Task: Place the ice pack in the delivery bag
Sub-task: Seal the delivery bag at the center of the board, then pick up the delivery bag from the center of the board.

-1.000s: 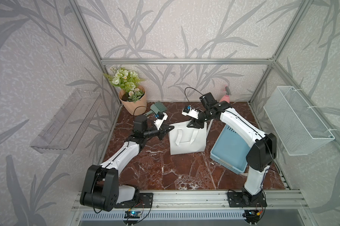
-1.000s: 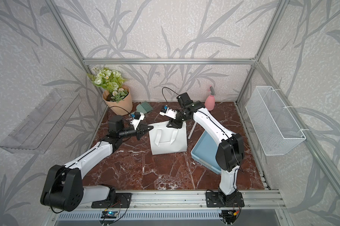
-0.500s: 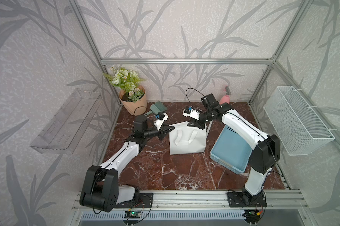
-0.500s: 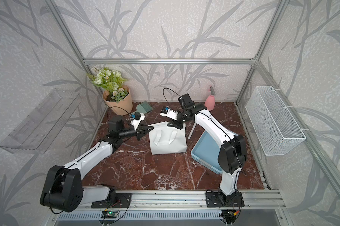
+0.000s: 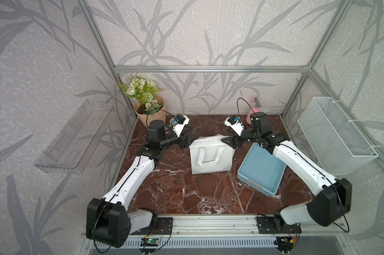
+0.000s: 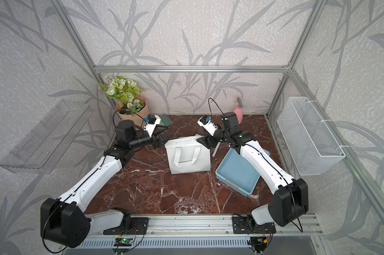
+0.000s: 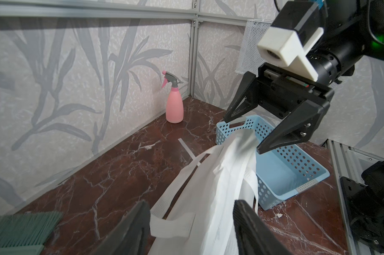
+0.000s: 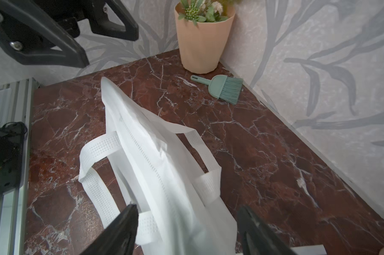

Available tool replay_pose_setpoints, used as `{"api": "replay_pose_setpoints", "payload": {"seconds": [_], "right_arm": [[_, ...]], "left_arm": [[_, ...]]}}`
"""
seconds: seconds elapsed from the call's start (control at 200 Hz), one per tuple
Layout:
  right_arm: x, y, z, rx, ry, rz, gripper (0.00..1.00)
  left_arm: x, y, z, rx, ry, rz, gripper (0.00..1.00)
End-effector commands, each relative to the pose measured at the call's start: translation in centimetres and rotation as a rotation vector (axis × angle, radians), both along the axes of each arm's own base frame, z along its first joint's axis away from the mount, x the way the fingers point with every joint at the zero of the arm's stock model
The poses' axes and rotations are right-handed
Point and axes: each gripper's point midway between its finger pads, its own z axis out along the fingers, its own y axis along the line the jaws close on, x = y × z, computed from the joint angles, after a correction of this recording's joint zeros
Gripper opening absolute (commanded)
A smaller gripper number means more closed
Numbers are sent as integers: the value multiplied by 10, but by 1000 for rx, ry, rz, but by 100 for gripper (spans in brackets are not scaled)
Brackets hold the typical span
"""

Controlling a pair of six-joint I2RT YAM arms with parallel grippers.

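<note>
I see the delivery bag standing upright mid-tabletop, its top folded flat, just beside the blue tray. My left pincer and right pincer sit at opposite ends of its top edge. Both have jaws spread wide around the fabric, clamping nothing.

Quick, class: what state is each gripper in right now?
Left gripper: open, holding nothing, by the delivery bag's top edge.
Right gripper: open, holding nothing, at the bag's other end.
</note>
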Motion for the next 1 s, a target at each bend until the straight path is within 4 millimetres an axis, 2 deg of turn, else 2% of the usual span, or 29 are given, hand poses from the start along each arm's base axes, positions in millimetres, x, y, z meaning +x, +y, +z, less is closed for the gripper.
{"api": "replay_pose_setpoints", "payload": {"seconds": [0.0,0.135,0.18,0.265,0.315,0.48,0.68,0.825,0.995], "right_arm": [[4,-12,29,170,-36,-110,79],[-8,-32,23,198,-18,-193,81],[-12,-36,21,210,-15,-215,85],[-21,-42,15,221,-7,-228,87],[-26,-45,12,223,-1,-240,100],[-36,-55,9,230,10,-272,99],[-41,-62,8,235,1,-293,99],[-42,-64,11,239,-10,-301,99],[-41,-66,10,240,-13,-308,99]], "left_arm": [[-2,-17,-6,120,29,-18,64],[4,-38,-26,254,122,-59,61],[4,-44,-36,306,149,-70,62],[6,-53,-43,370,169,-93,63],[6,-57,-47,397,175,-105,63],[7,-69,-65,494,183,-137,64],[7,-80,-77,532,198,-172,62],[10,-81,-91,594,206,-171,55],[8,-80,-93,614,192,-169,42]]}}
